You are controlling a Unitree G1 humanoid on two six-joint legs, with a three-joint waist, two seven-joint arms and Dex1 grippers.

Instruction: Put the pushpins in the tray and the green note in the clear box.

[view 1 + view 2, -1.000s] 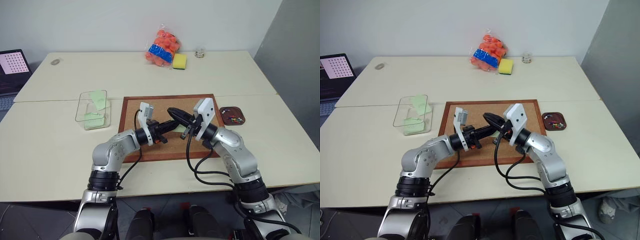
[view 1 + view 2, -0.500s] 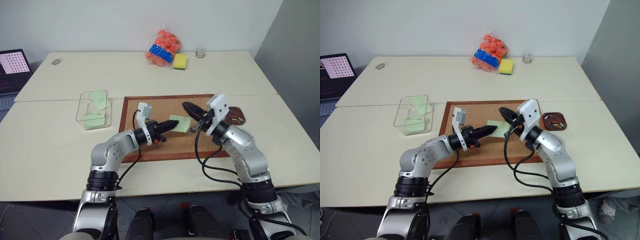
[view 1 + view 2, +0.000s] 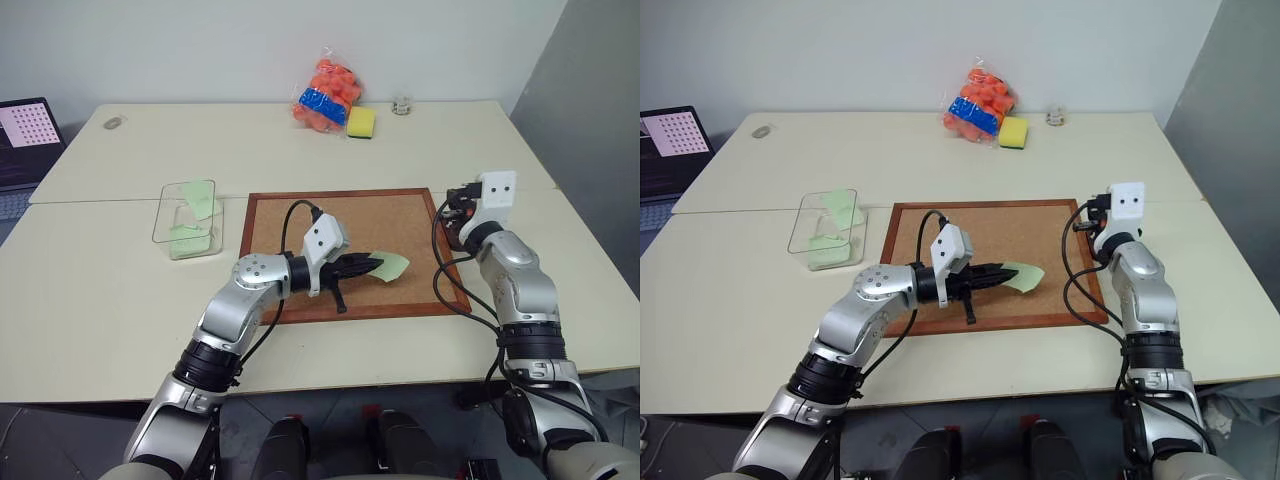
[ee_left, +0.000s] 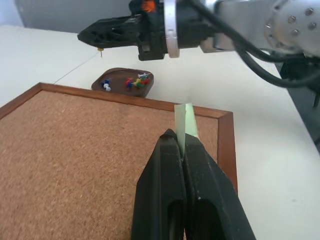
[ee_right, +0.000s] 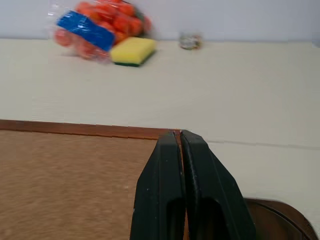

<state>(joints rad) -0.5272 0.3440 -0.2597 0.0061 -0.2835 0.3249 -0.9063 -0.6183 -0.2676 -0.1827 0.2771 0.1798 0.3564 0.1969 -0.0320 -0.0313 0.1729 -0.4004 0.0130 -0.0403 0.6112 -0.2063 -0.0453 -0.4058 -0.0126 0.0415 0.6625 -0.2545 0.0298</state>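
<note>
Clear box [image 3: 186, 219] stands on the table [image 3: 100, 290] at left, pale green sheets inside. Left gripper [image 3: 372, 267] is clenched on the green note [image 3: 392, 266], held above the corkboard [image 3: 400, 215]. Right gripper [image 4: 100, 36] is pinched on a pushpin [image 4: 101, 50] over the tray [image 4: 116, 80], which holds several pushpins [image 4: 135, 81].

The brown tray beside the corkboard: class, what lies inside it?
The tray holds a cluster of pushpins, red, yellow, green and blue-white. In the head views the right claw's arm covers most of it.

Closed left gripper [image 4: 181, 142] fingers pinch the green note [image 4: 186, 120] above the corkboard [image 4: 75, 145].
</note>
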